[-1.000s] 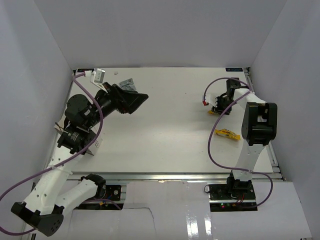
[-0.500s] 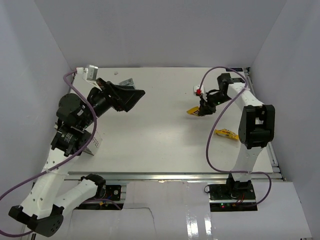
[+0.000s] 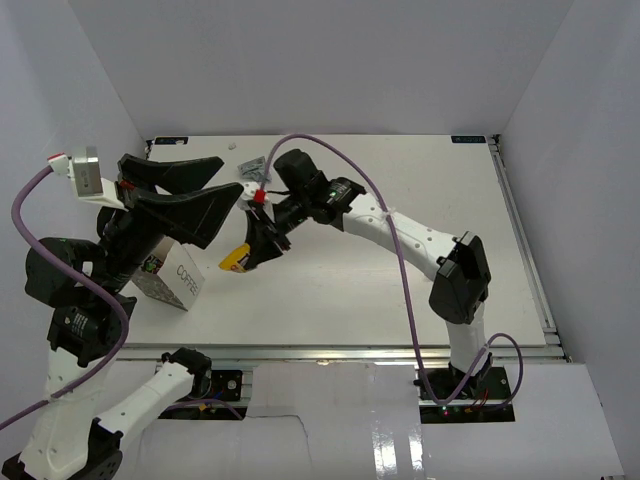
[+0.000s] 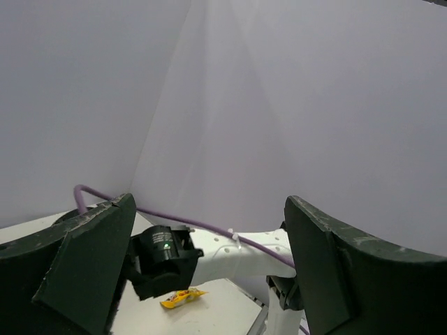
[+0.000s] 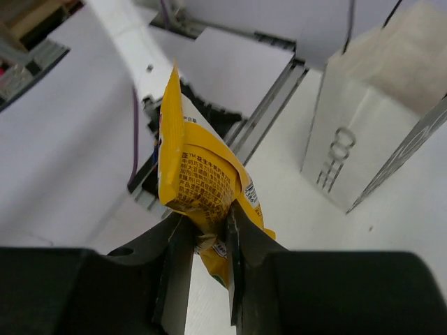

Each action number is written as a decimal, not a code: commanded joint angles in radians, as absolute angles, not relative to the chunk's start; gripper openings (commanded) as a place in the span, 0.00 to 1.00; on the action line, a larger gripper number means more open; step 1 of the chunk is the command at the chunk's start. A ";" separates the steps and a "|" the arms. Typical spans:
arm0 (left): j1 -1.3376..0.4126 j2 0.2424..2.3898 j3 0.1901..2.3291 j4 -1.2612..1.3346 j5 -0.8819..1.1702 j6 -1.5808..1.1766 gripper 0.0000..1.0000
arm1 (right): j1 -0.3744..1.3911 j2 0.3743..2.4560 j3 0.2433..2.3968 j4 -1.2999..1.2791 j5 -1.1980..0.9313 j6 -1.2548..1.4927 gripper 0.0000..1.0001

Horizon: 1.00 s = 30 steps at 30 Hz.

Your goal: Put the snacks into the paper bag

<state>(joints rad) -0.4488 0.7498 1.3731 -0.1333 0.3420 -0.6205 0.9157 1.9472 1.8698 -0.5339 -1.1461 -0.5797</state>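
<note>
While the right arm reaches across the white table (image 3: 400,290) toward its left side, the right gripper (image 3: 250,250) is clamped on 1 yellow snack packet (image 3: 235,261), pinching it by 1 end. In the right wrist view both fingers (image 5: 178,258) press that packet (image 5: 199,181) from either side, and printed text shows on its face. The packet hangs just to the right of the paper bag (image 3: 172,281), not over its mouth.

The bag stands upright on the near left part of the table, its white face printed "COFFEE" turned toward the right arm and its far end hidden beneath the left arm. From the right wrist the bag (image 5: 363,139) appears as a pale box with part of the lettering visible.

The left gripper (image 3: 230,178) is raised above the bag with its 2 dark fingers (image 4: 91,265) spread wide and nothing between them. Between those fingers, another yellow packet (image 4: 183,298) lies flat on the table beside a black joint of the right arm. A crumpled silvery packet (image 3: 255,167) lies near the far edge.
</note>
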 commanded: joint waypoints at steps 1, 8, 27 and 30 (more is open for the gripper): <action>-0.451 0.746 1.399 -0.156 0.311 -0.617 0.98 | 0.948 2.048 1.969 0.139 -1.087 0.179 0.09; -0.451 0.713 1.405 -0.169 0.290 -0.634 0.98 | 1.041 2.252 2.238 0.386 -0.724 0.566 0.10; -0.451 0.676 1.391 -0.196 0.285 -0.686 0.98 | 1.187 2.417 2.313 0.548 -0.319 0.387 0.16; -0.451 0.673 1.390 -0.199 0.285 -0.690 0.98 | 1.200 2.430 2.299 0.552 -0.308 0.342 0.22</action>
<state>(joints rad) -0.4488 0.6750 1.3872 -0.1806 0.2951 -0.6781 1.1854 2.4145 2.3054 0.4824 -0.3607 0.4149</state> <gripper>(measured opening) 0.979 0.260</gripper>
